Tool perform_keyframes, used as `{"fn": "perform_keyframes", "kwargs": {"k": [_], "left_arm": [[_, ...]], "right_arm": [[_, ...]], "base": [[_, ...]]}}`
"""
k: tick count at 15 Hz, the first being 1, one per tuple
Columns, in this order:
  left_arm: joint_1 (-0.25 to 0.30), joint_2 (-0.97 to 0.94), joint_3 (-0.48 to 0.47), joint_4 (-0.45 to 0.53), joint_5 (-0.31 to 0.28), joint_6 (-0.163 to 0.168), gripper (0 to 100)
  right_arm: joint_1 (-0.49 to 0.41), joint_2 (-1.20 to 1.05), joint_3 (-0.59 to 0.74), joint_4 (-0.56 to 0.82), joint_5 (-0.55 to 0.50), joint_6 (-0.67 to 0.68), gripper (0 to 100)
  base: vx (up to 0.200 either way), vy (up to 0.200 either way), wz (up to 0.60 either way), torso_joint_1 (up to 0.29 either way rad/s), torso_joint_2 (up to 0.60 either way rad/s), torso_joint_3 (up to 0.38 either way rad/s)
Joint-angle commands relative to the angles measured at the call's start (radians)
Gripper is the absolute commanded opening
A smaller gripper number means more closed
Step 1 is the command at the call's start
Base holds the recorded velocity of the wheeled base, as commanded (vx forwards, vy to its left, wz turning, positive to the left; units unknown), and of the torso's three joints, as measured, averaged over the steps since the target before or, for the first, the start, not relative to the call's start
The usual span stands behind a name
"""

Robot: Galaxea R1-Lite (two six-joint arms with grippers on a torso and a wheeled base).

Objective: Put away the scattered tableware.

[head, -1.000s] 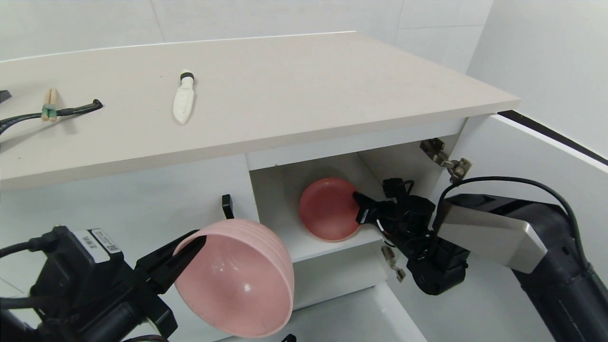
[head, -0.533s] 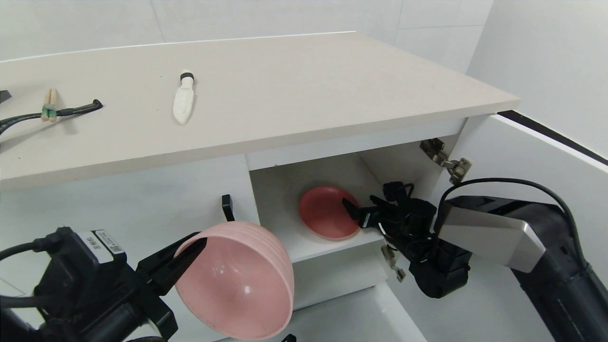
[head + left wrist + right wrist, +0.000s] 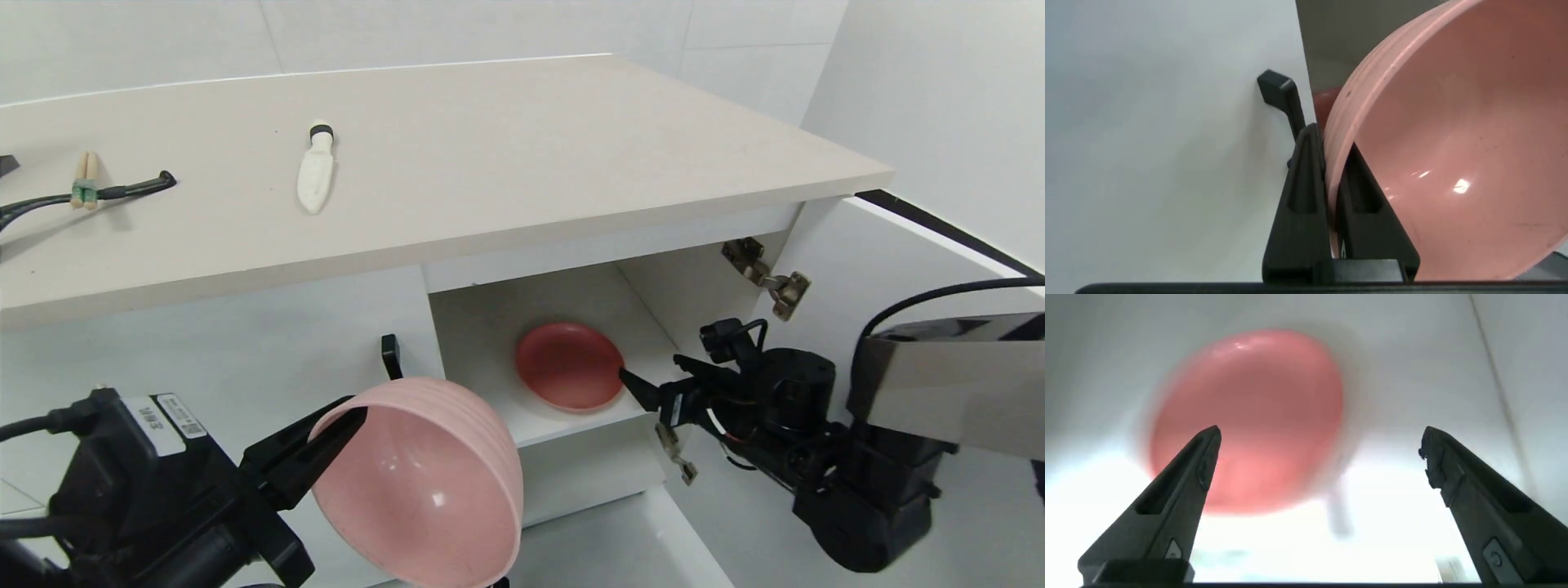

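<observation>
Plate step judged done: red plate [image 3: 569, 376] flat on cabinet shelf [image 3: 571, 426], near front edge. Right gripper [image 3: 1319, 437] fingers spread, just beside it. Left gripper [image 3: 351, 408] fingers pinching pink bowl [image 3: 424, 482] rim, below desk [image 3: 490, 163] front edge. Next, likely: shelve bowl beside plate once right arm clears.

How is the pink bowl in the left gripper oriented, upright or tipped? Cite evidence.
Tipped: the pink bowl hangs on its side, its opening facing sideways, rim pinched by the left gripper.

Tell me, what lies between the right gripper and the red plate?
Only bare shelf separates right gripper from red plate, per the right wrist view.
</observation>
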Motion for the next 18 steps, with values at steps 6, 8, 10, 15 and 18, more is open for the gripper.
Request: {"fn": "perform_keyframes", "kwargs": {"k": [6, 8, 10, 15, 18], "left_arm": [[-0.211, 0.022, -0.051, -0.009, 0.002, -0.054, 0], [-0.238, 0.102, -0.135, -0.001, 0.015, -0.047, 0], [-0.263, 0.209, -0.203, 0.000, 0.097, -0.041, 0], [-0.273, 0.390, -0.375, 0.029, 0.264, -0.047, 0], [-0.275, 0.441, -0.461, 0.083, 0.374, -0.047, 0]], "right_arm": [[-0.019, -0.544, 0.436, -0.001, 0.000, -0.195, 100], [-0.016, -0.582, 0.456, -0.001, 0.001, -0.277, 100], [0.004, -0.608, 0.456, -0.001, 0.001, -0.315, 100], [0.006, -0.647, 0.474, -0.001, 0.001, -0.329, 100], [0.024, -0.645, 0.453, -0.001, 0.001, -0.327, 100]], "base": [[0.000, 0.000, 0.00, 0.000, 0.00, 0.000], [0.000, 0.000, 0.00, 0.000, 0.00, 0.000], [0.000, 0.000, 0.00, 0.000, 0.00, 0.000], [0.000, 0.000, 0.00, 0.000, 0.00, 0.000], [0.000, 0.000, 0.00, 0.000, 0.00, 0.000]]}}
